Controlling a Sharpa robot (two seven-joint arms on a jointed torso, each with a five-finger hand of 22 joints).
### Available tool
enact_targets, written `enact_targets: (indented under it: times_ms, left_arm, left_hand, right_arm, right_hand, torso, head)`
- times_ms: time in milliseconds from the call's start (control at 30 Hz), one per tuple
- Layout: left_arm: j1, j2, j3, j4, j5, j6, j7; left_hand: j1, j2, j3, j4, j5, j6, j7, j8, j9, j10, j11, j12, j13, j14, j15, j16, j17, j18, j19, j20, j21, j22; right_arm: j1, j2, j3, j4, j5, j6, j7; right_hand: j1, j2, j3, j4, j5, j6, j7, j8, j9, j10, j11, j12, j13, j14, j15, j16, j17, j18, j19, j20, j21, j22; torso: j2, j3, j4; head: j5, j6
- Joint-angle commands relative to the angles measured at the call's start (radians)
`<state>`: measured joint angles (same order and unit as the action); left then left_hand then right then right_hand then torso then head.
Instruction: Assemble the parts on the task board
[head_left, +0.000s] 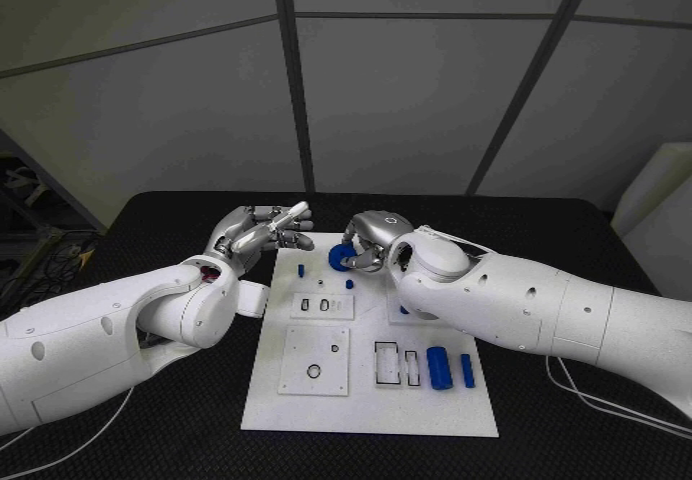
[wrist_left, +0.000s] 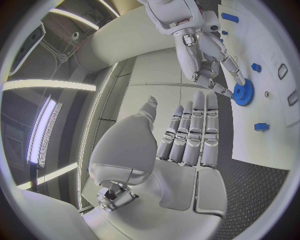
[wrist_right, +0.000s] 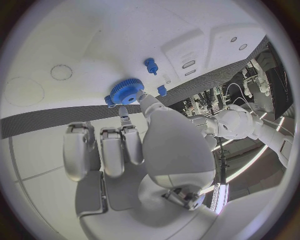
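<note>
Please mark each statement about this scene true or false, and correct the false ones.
1. The right hand touches a blue gear. True.
2. The left hand holds a blue cylinder. False: it holds nothing, and its fingers are stretched out.
3. Two blue cylinders lie side by side on the white board, near its edge closest to the robot. True.
4. The gear lies on the black table off the board. False: it is over the board's far end.
</note>
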<state>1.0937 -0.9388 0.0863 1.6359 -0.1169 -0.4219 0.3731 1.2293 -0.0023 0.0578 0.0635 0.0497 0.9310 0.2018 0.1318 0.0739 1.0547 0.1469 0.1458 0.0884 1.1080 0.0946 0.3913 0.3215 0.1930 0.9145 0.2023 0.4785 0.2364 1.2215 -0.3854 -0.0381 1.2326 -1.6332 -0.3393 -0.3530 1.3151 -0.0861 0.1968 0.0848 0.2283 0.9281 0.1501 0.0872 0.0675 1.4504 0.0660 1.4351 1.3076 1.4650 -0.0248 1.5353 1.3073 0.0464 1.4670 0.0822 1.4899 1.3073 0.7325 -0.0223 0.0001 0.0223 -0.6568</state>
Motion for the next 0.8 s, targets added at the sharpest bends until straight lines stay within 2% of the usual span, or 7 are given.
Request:
enact_targets:
  times_ms: [33,267,533,667,800]
  left_arm:
    - [0.002,0.001,0.001,0.0,-0.007,0.011,0.002]
    - [0.002,-0.001,0.001,-0.001,-0.007,0.011,0.002]
    - [0.002,-0.003,0.001,-0.002,-0.007,0.011,0.001]
    - [0.002,-0.003,0.001,-0.003,-0.007,0.01,0.001]
    - [0.002,0.0,0.001,-0.003,-0.007,0.011,0.001]
  left_hand:
    - [0.002,0.011,-0.005,-0.001,0.0,0.004,0.005,-0.005,-0.001,0.002,0.003,-0.005,-0.001,-0.007,-0.001,0.003,0.001,-0.014,-0.005,0.0,0.003,0.002]
    - [0.002,0.011,-0.005,-0.001,0.0,0.004,0.005,-0.005,-0.001,0.002,0.003,-0.005,-0.001,-0.007,-0.001,0.003,0.001,-0.014,-0.005,0.0,0.003,0.002]
    - [0.002,0.011,-0.005,-0.001,0.0,0.004,0.005,-0.005,-0.001,0.002,0.003,-0.005,-0.001,-0.007,-0.001,0.003,0.001,-0.014,-0.005,0.0,0.003,0.002]
    - [0.002,0.011,-0.005,-0.001,0.0,0.004,0.005,-0.005,-0.001,0.002,0.003,-0.005,-0.001,-0.007,-0.001,0.003,0.001,-0.014,-0.005,0.0,0.003,0.002]
    - [0.002,0.011,-0.005,-0.001,0.0,0.004,0.005,-0.005,-0.001,0.002,0.003,-0.005,-0.001,-0.007,-0.001,0.003,0.001,-0.014,-0.005,0.0,0.003,0.002]
  right_arm:
    - [0.002,0.0,0.0,0.0,-0.002,0.026,0.0]
    - [0.002,-0.01,0.0,0.006,0.011,0.029,0.001]
    - [0.002,-0.03,0.0,0.018,0.03,0.028,0.008]
    - [0.002,-0.032,0.0,0.016,0.054,0.052,0.018]
    - [0.002,-0.026,0.0,0.008,0.067,0.073,0.021]
  right_hand:
    - [-0.02,-0.001,-0.012,0.006,-0.007,-0.009,-0.002,-0.008,0.0,-0.009,-0.001,-0.007,0.098,0.091,0.008,0.004,0.194,-0.009,0.015,0.009,0.003,0.087]
    - [-0.063,0.0,-0.033,0.038,-0.012,-0.011,-0.001,-0.017,0.004,-0.009,0.0,-0.008,0.099,0.091,0.01,0.005,0.196,-0.009,0.014,0.01,0.003,0.088]
    - [-0.073,0.002,-0.038,0.047,-0.007,-0.012,-0.001,-0.019,0.004,-0.008,0.001,-0.007,0.1,0.091,0.01,0.006,0.197,-0.01,0.015,0.011,0.004,0.089]
    - [-0.088,0.003,-0.046,0.063,-0.007,-0.042,-0.005,-0.028,-0.001,-0.008,-0.002,-0.007,0.101,0.092,0.007,0.006,0.198,-0.009,0.014,0.009,0.003,0.088]
    - [-0.103,0.011,-0.053,0.083,-0.011,-0.074,-0.011,-0.027,-0.003,-0.008,-0.007,-0.007,0.102,0.092,0.001,0.007,0.2,-0.009,0.015,0.005,0.004,0.089]
  torso:
    - [0.0,-0.0002,-0.0006]
    - [-0.001,0.0008,-0.001]
    - [-0.001,0.0017,-0.0015]
    - [0.0,0.0001,-0.0008]
    - [-0.001,0.001,0.0011]
  head:
    - [0.0,0.0]
    - [0.001,-0.002]
    - [0.003,-0.001]
    - [0.0,-0.001]
    - [-0.001,-0.001]
